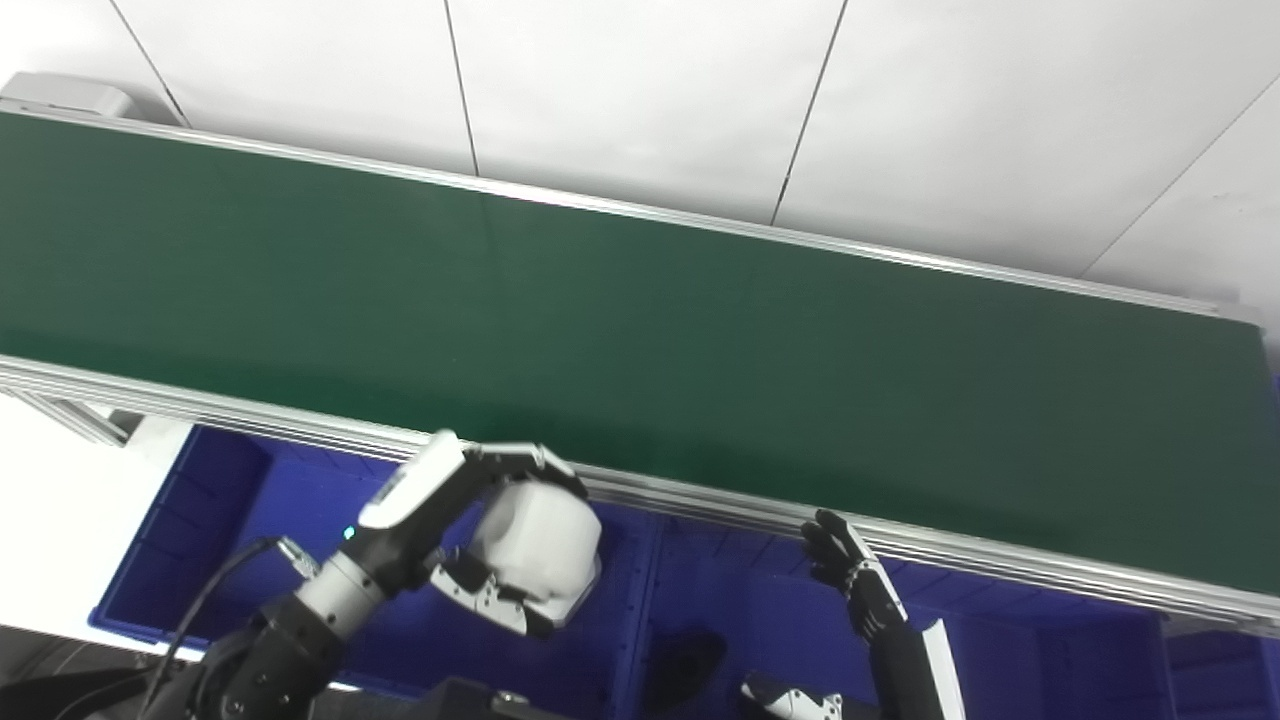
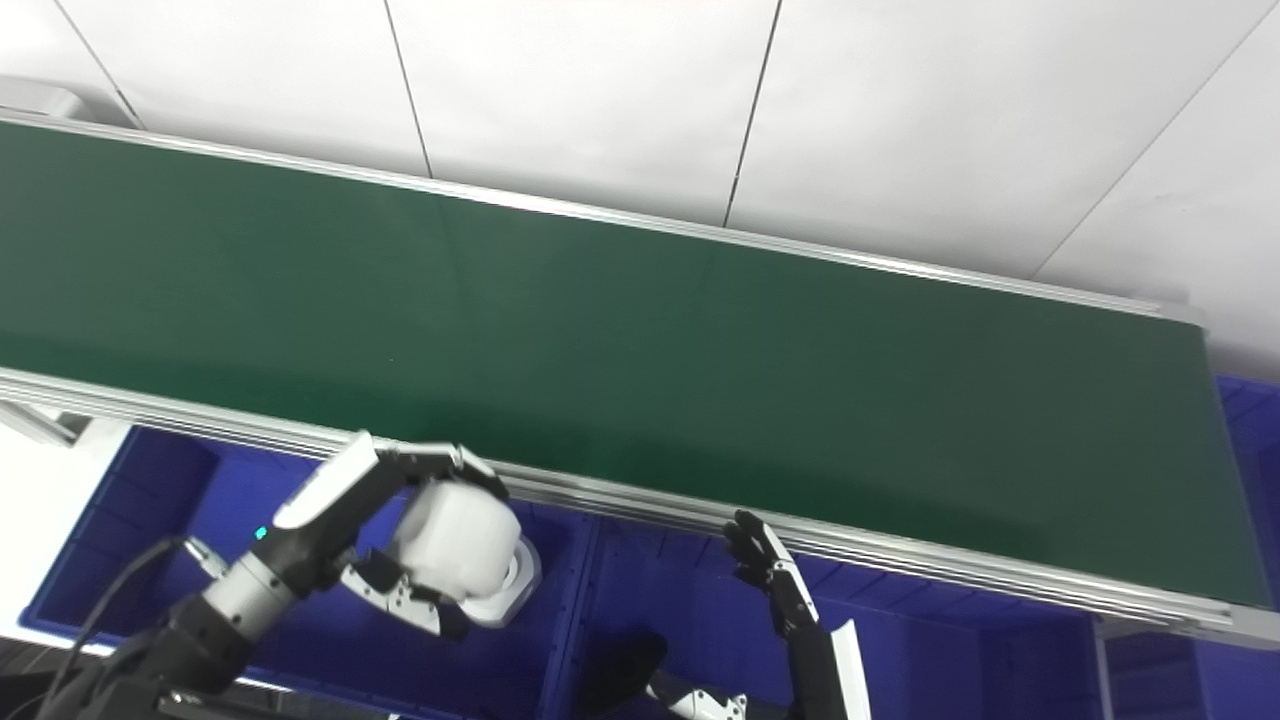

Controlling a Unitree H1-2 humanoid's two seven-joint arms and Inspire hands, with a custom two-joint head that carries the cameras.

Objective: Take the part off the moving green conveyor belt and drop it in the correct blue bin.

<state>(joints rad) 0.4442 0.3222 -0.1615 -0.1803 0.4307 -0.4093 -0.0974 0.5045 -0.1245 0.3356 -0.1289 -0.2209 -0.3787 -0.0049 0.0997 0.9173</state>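
Note:
My left hand [image 1: 455, 520] is shut on a white rounded part [image 1: 540, 550], fingers over its top and thumb under it. It holds the part above the left blue bin [image 1: 190, 530], just in front of the conveyor's near rail. The same part shows in the right eye view [image 2: 462, 548]. My right hand [image 1: 850, 575] is open and empty, fingers up, over the middle blue bin [image 1: 740, 600] near the rail. The green conveyor belt [image 1: 640, 330] carries nothing in view.
The conveyor's aluminium near rail [image 1: 700, 500] runs diagonally just above both hands. A dark object [image 1: 690, 665] lies in the middle bin. Another blue bin [image 1: 1080, 660] sits to the right. White wall panels stand behind the belt.

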